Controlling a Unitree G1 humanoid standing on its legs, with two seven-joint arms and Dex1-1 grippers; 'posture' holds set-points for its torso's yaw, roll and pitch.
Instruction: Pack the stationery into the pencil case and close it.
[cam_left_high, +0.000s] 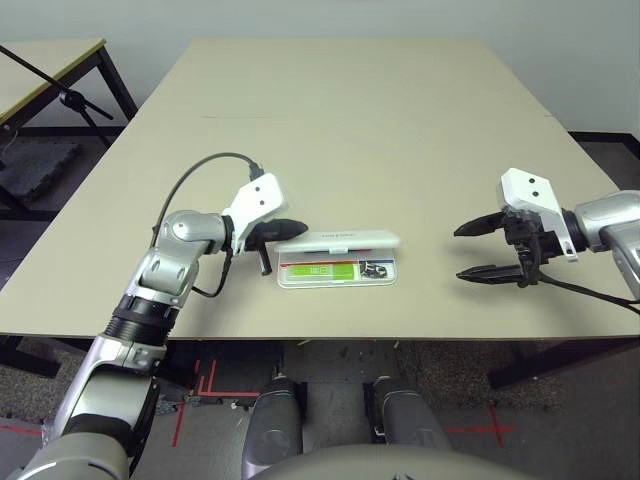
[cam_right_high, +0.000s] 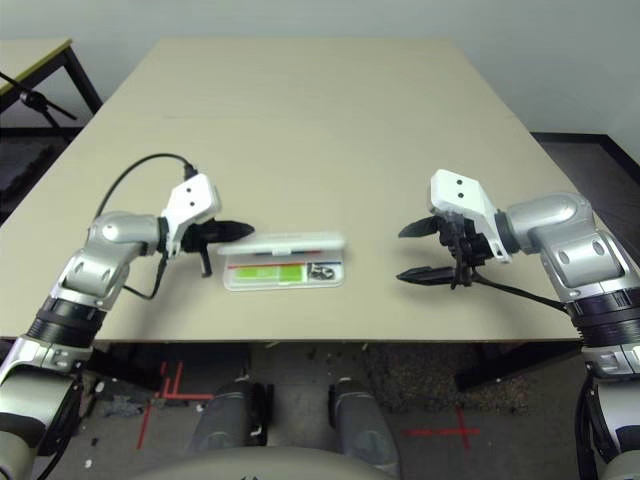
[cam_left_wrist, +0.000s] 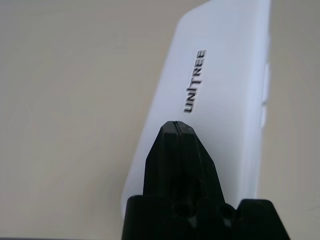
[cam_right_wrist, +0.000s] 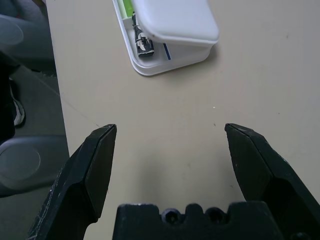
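The white pencil case (cam_left_high: 337, 279) lies near the table's front edge, its lid (cam_left_high: 338, 240) tilted low over the back of the tray. Inside lie the lime-green and white stick (cam_left_high: 325, 270), a red marker (cam_left_high: 300, 264) partly under the lid, and the small silver-and-black piece (cam_left_high: 375, 269). My left gripper (cam_left_high: 300, 227) is shut and empty, its tip at the lid's left end (cam_left_wrist: 220, 90); whether it touches the lid is unclear. My right gripper (cam_left_high: 459, 253) stands open to the right of the case, well apart from it, with bare table between its fingers (cam_right_wrist: 97, 160).
The beige table (cam_left_high: 350, 120) stretches wide and bare behind the case. A second table (cam_left_high: 50, 60) with a black stand stands off to the far left. The front table edge runs just below the case.
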